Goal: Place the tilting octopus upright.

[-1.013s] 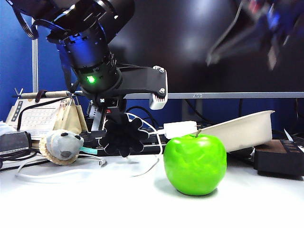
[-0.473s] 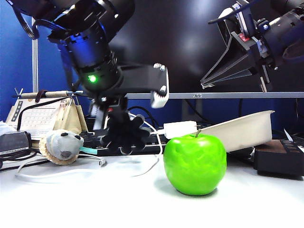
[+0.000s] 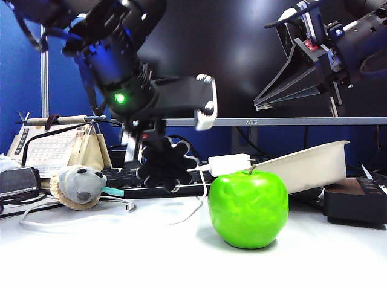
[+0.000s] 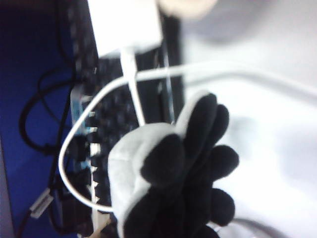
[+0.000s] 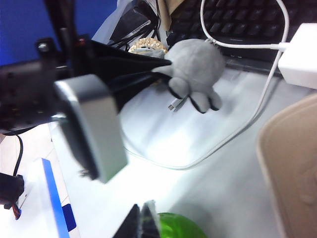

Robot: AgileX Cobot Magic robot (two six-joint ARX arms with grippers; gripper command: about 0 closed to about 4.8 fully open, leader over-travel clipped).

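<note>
No text, label, brand or number can be read with any confidence; small grey lettering sits at the middle of the monitor's lower bezel (image 3: 251, 121), too small and blurred to make out, and the calendar-like card (image 3: 42, 148) carries illegible print

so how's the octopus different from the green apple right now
The octopus is grey plush with black tentacle undersides; the green apple is glossy and smooth. The octopus looks smaller than the apple. The octopus hangs above the table, gripped by the shut left gripper and tipped so its black underside faces the exterior camera, while the apple stands on the table, stem up. The right gripper hovers high above the apple, touching neither. Both are rounded.
</note>
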